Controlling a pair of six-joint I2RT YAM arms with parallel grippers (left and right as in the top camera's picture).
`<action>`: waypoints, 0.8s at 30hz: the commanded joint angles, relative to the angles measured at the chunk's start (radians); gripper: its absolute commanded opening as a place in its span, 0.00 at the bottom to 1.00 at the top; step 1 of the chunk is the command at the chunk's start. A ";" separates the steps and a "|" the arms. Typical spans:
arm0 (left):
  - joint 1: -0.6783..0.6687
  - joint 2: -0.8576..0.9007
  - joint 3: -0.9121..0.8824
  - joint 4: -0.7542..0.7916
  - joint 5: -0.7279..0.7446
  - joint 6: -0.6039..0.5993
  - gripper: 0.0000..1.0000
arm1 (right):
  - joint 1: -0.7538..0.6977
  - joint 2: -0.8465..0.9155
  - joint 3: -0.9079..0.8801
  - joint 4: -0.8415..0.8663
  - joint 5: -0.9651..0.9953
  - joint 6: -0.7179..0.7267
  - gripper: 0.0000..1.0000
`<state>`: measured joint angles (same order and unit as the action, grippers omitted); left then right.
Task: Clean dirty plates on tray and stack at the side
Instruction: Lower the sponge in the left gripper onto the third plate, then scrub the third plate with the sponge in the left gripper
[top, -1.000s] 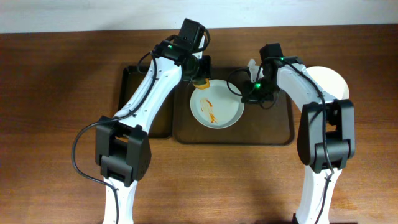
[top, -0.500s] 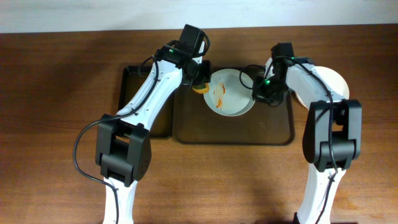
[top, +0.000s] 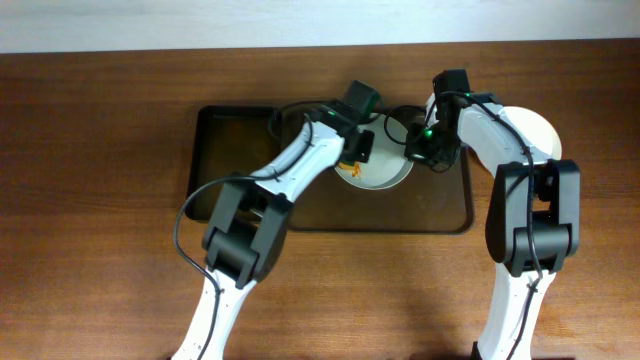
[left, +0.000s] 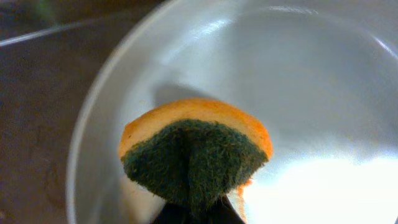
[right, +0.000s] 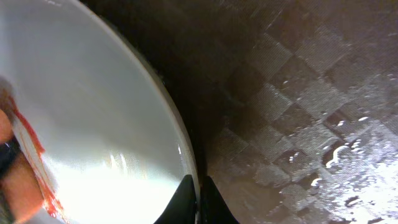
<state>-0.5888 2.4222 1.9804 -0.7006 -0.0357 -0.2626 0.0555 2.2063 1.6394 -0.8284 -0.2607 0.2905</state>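
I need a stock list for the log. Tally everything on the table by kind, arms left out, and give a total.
Plates: 2, the streaked plate over the brown tray and a plain plate to its right
Trays: 2, the brown tray and the black tray
Sponge: 1
Total: 5

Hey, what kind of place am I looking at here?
Probably a robot test bench staged for dishwashing, not a real kitchen: a left arm and right arm at a wooden table, a sauce-streaked plate over a brown tray, and a sponge in the left gripper.
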 joint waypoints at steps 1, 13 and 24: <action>-0.078 0.048 -0.004 -0.070 -0.041 -0.061 0.00 | 0.003 0.008 -0.016 -0.001 0.030 -0.002 0.04; -0.035 0.056 -0.003 -0.019 -0.007 -0.211 0.00 | 0.005 0.008 -0.016 -0.001 0.029 -0.002 0.04; 0.056 0.071 0.204 -0.293 0.261 -0.158 0.00 | 0.024 0.008 -0.016 0.014 0.027 -0.002 0.04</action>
<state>-0.5434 2.4653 2.1567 -0.9848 0.1215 -0.4679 0.0597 2.2059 1.6375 -0.8242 -0.2504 0.2867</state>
